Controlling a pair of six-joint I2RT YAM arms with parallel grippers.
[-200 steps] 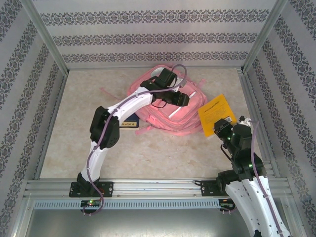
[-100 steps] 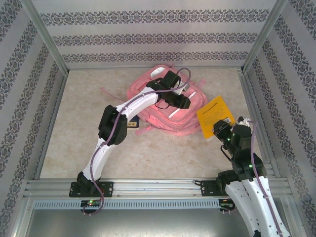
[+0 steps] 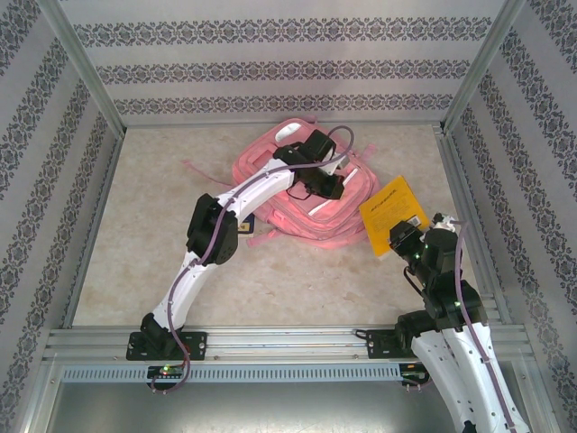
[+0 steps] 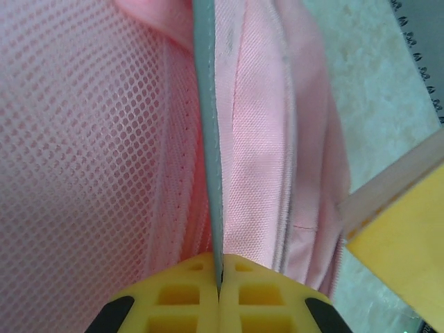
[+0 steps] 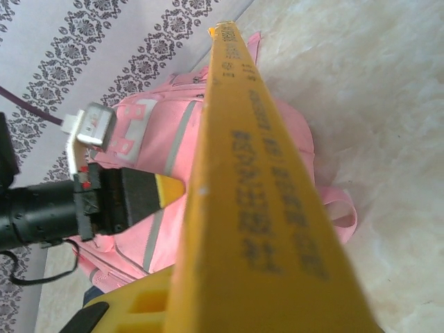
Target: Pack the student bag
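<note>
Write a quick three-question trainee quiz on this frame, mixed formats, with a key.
1. True or false: the left gripper is shut on a grey trim strip of the student bag.
2. What does the right gripper hold? A. a yellow book B. a pink strap C. nothing
3. Fill in: in the top view, the yellow book is to the ___ of the bag.
Key: 1 true; 2 A; 3 right.
</note>
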